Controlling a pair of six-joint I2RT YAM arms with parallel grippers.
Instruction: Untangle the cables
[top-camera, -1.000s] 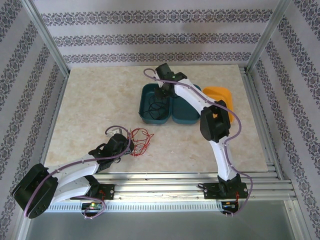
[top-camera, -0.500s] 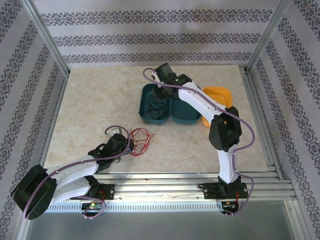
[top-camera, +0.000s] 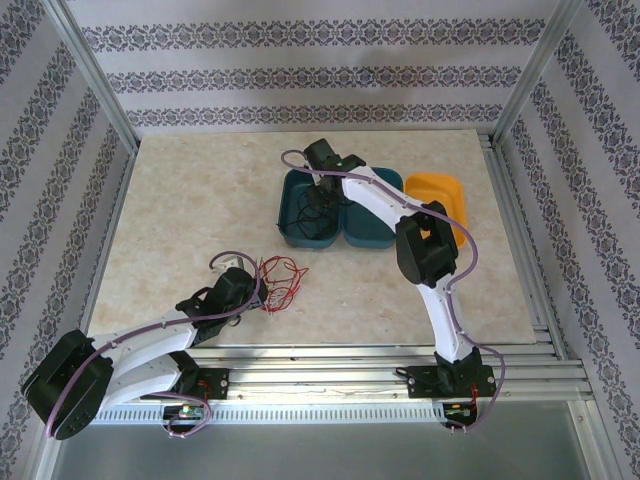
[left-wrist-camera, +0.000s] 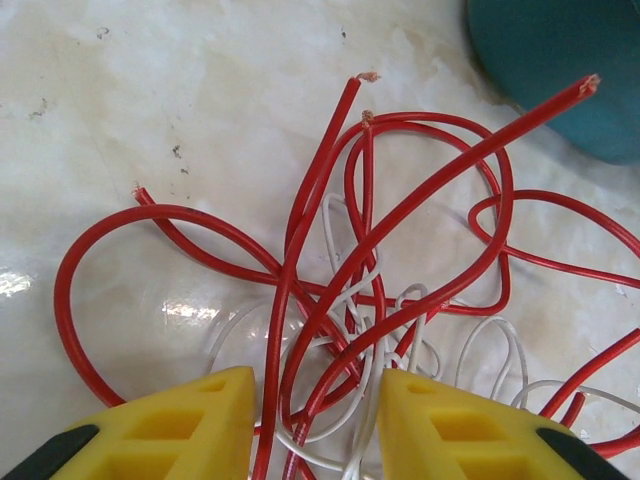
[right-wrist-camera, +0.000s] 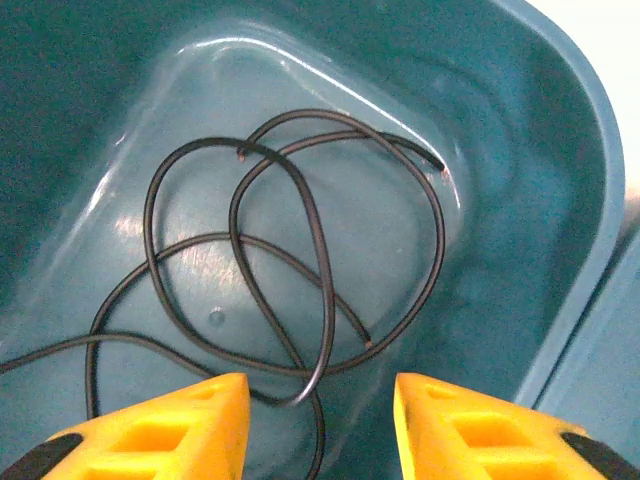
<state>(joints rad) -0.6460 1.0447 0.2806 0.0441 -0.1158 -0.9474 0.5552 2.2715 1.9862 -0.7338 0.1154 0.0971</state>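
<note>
Two pairs of yellow fingers stand apart, neither clamped on anything. Those of the left gripper (left-wrist-camera: 315, 425) sit low over the tangle, with strands of the red cable (left-wrist-camera: 540, 110) and the thinner white cable (left-wrist-camera: 495, 322) running through the gap between them; whether the pads touch the strands cannot be told. The right gripper (right-wrist-camera: 320, 425) hangs inside a teal tray (right-wrist-camera: 560, 150), its fingers spread above the black cable (right-wrist-camera: 440, 240), which lies loosely looped on the tray floor, its lowest loop reaching into the gap.

Seen from the top camera, the left gripper (top-camera: 260, 297) is at the near left of the bench (top-camera: 180, 200), touching the edge of the red cable (top-camera: 283, 280), while the right gripper (top-camera: 322, 188) reaches over the left of two teal trays (top-camera: 300, 237) set side by side farther back. The white cable can just be made out from above. An orange tray (top-camera: 445, 190) lies just right of the teal pair, partly covered by the right arm. A corner of teal tray (left-wrist-camera: 560, 60) edges into the left wrist camera, beyond the tangle.
</note>
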